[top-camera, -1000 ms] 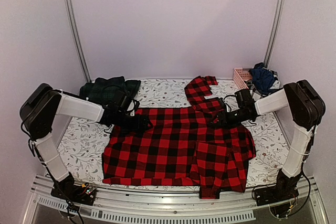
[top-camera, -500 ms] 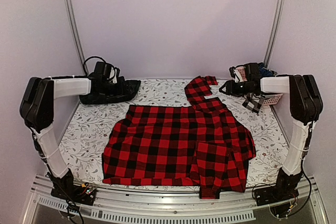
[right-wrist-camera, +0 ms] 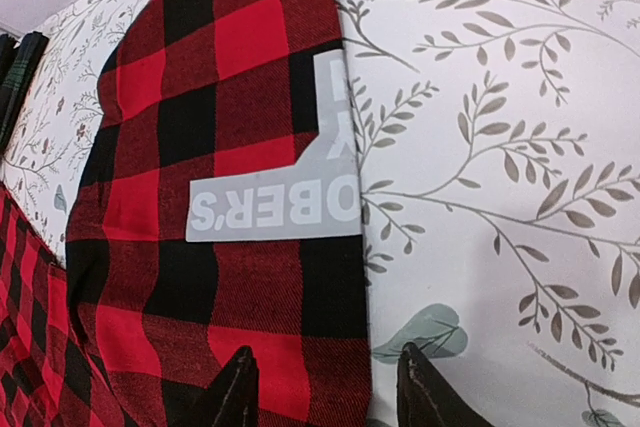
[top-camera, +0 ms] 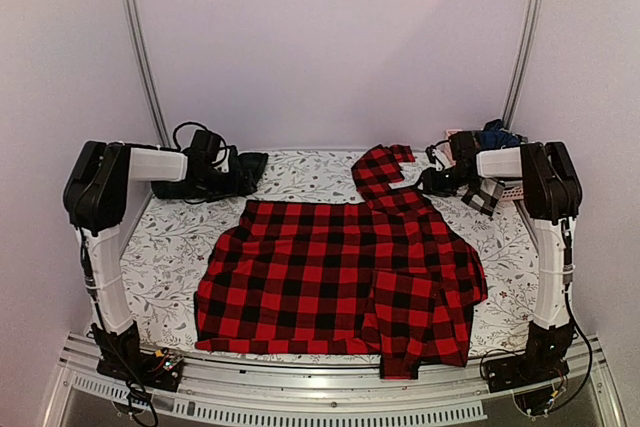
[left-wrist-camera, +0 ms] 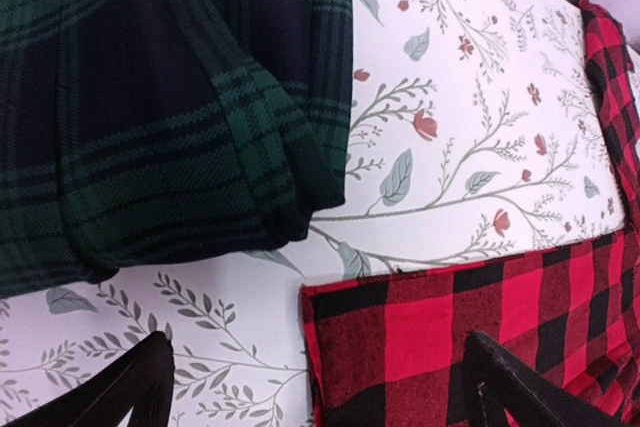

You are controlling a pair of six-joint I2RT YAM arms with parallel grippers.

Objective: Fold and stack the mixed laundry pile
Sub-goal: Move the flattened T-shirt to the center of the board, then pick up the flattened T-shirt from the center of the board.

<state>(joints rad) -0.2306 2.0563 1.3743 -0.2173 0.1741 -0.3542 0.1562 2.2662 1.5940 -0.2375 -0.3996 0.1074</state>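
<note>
Both tools are found lower than half a second earlier. The left tool [left-wrist-camera: 320, 399] is brought down from over the tartan [left-wrist-camera: 150, 97] to its near edge, and the right tool [right-wrist-camera: 325, 395] is brought from beside the basket [top-camera: 514, 190] toward the shirt [top-camera: 340, 277].

The left tool is held wide open, with nothing between its fingertips [left-wrist-camera: 150, 382]. Below it, a corner of the shirt is seen just beside the folded tartan, with a strip of leaf-patterned cloth [top-camera: 170, 247] between them.

The right tool is held partly open and nothing is gripped. It is poised over the edge of the shirt's far part, where a grey label [right-wrist-camera: 275, 212] is sewn.

The shirt is spread flat across the middle of the bench, one part reaching to the far edge. The tartan is laid at the far left corner. Dark clothes [top-camera: 497, 134] are piled in the basket at the far right.
</note>
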